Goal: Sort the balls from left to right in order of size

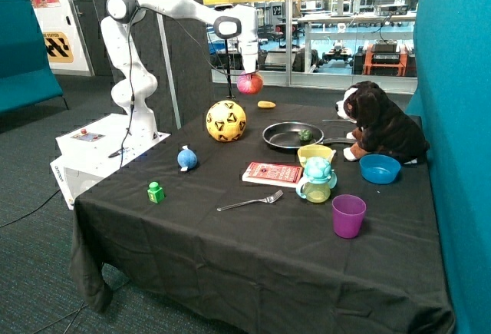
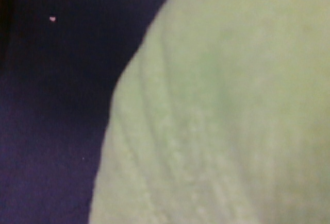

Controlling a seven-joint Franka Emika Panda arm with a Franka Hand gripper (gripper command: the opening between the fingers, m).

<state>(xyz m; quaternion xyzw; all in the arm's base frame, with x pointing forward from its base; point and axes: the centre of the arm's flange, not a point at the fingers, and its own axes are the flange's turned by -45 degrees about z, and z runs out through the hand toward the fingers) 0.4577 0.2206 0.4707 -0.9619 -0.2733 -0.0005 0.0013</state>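
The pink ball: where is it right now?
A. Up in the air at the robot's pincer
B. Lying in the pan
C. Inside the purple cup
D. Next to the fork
A: the pink ball hangs at the pincer, above the table beyond the yellow ball.

open cloth: around blue ball | crowded: pan, book, cups beside plush dog

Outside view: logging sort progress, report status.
End effector shut on pink-orange ball, held above the table's far edge. Yellow football and blue ball on black cloth. Nothing blocking.
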